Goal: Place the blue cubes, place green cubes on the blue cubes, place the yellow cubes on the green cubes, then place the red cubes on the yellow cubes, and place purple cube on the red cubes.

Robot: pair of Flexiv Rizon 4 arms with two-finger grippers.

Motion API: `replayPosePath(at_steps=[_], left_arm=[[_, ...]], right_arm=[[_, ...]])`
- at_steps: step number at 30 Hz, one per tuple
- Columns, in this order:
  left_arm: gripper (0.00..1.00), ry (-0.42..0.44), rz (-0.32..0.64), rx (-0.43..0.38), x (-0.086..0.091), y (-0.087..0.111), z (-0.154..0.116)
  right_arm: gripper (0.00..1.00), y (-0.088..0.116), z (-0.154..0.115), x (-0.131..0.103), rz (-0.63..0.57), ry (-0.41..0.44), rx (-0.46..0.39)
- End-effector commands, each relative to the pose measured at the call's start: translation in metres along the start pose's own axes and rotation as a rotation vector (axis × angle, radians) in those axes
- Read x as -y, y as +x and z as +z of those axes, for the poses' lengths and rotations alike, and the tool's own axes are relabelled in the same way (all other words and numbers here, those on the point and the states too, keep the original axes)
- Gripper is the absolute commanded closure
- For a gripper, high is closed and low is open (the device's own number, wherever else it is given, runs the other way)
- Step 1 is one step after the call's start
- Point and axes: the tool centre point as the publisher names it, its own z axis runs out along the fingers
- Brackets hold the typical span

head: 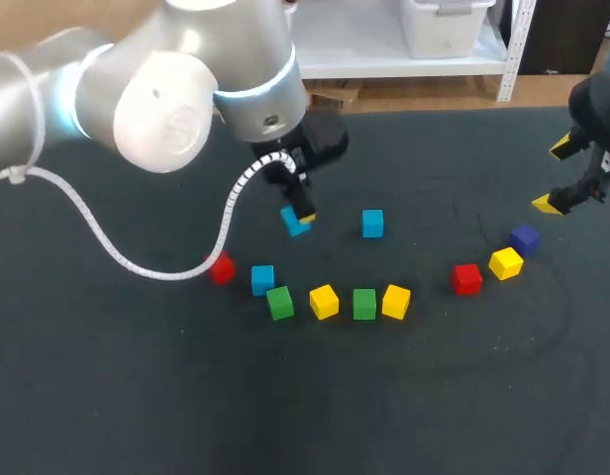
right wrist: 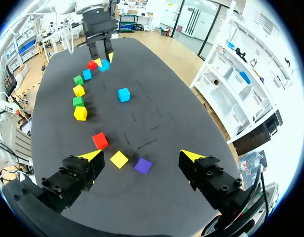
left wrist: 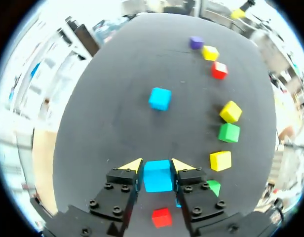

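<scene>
Blue on every side, the held cube (left wrist: pixel 157 180) sits between the two yellow tips of my left tool (left wrist: pixel 157 167). One tip presses on each side, and the cube seems to be lifted a little off the dark surface (left wrist: pixel 117 113). To do this step well, I think the tool should carry the cube low and slow and keep it flat. It should set the cube down square on a bare spot near the other blue ones and only then let go, so a green one can sit on top later. It should also stay away from the other cubes so none gets bumped. Under the tool lies a red cube (left wrist: pixel 161 217), with a near blue cube (head: pixel 262 279) just beside it. Beside the tool runs a row: a green cube (head: pixel 279 302), a yellow cube (head: pixel 324 301), another green cube (head: pixel 363 303) and another yellow cube (head: pixel 396 301). Ahead of the tool, well apart, a lone blue cube (left wrist: pixel 159 98) sits by itself. Farther on, the far red cube (left wrist: pixel 219 70), the far yellow cube (left wrist: pixel 209 52) and the purple cube (left wrist: pixel 196 42) sit close together. Farthest of all, my right tool (head: pixel 555 176) hangs near the purple cube, its fingers spread wide with nothing between them.
</scene>
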Motion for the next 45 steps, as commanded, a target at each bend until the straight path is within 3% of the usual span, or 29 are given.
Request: replayPosePath(at_steps=[1,8,15,19,31,45], left_arm=[[1.00,0.060,0.171,-0.022,-0.001,-0.015,0.011],[1.00,0.073,0.298,-0.075,-0.007,-0.040,0.022],[1.00,0.110,0.348,-0.105,-0.011,-0.054,0.029],[1.00,0.170,0.353,-0.091,-0.009,-0.057,0.033],[1.00,0.238,0.347,-0.071,-0.009,-0.057,0.047],[1.00,0.219,0.389,-0.090,-0.005,-0.059,0.058]], right_arm=[[0.00,0.000,0.001,0.001,0.000,-0.003,0.001],[0.00,0.000,0.001,0.001,0.000,-0.003,0.001],[0.00,0.000,0.001,0.001,0.000,-0.003,0.001],[0.00,0.000,0.001,0.001,0.000,-0.003,0.001],[0.00,0.000,0.001,0.001,0.000,-0.003,0.001],[0.00,0.000,0.001,0.001,0.000,-0.003,0.001]])
